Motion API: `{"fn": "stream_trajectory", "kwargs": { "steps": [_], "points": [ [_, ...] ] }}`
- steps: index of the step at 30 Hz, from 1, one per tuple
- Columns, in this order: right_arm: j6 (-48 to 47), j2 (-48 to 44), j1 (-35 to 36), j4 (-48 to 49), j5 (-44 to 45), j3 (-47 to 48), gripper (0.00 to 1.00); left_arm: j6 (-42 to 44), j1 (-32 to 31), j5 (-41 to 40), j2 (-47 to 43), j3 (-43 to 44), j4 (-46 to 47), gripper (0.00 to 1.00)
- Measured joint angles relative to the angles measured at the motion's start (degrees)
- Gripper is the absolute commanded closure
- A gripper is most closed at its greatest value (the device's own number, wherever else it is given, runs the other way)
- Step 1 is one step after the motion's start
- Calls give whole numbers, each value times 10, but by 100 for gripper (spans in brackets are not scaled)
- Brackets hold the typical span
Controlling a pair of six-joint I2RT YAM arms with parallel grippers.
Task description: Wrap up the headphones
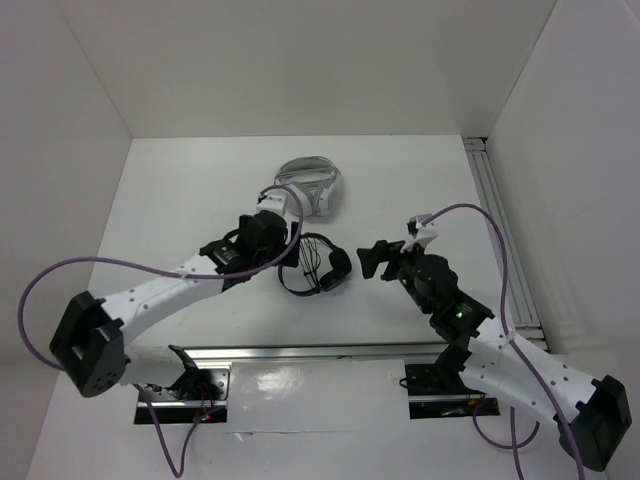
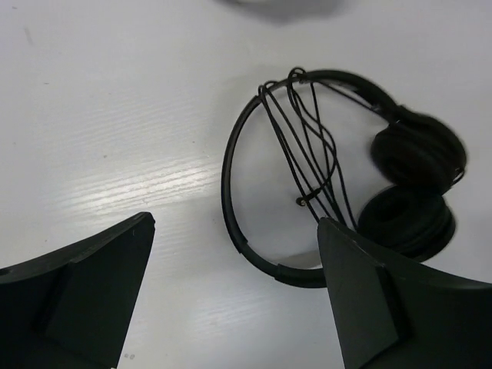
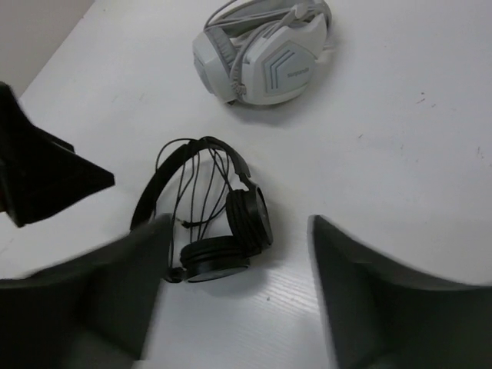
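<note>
The black headphones (image 1: 316, 268) lie on the white table between my two grippers, with the thin cable (image 2: 307, 146) looped several times across the headband (image 2: 228, 173). Both ear pads (image 2: 415, 154) rest folded together at one end. My left gripper (image 1: 288, 250) is open just left of them; in the left wrist view (image 2: 234, 223) the headband curves between its fingers without touching them. My right gripper (image 1: 372, 258) is open and empty just right of the ear pads, which show in the right wrist view (image 3: 231, 227) ahead of the gripper (image 3: 240, 219).
A bulkier white-and-grey headset (image 1: 312, 185) lies behind the headphones, also in the right wrist view (image 3: 265, 54). An aluminium rail (image 1: 505, 230) runs along the right side. White walls enclose the table at back, left and right.
</note>
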Motion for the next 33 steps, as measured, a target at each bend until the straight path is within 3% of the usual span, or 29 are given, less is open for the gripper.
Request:
{"fn": "stream_trajectory", "kwargs": {
  "steps": [8,14,19,26,33],
  "points": [
    [10,47,18,-163,21,193,1,-66,0,-56,-128,-2,-88,0],
    [39,11,77,-325,52,293,1,-107,-28,-90,-275,-6,-165,0],
    [54,-29,78,-467,79,363,1,-127,-52,-125,-364,26,-260,0],
    [61,-77,68,-627,115,532,1,-135,-52,-140,-473,49,-359,0],
    [63,-114,50,-699,127,562,1,-137,-52,-138,-523,68,-430,0]
  ]
}}
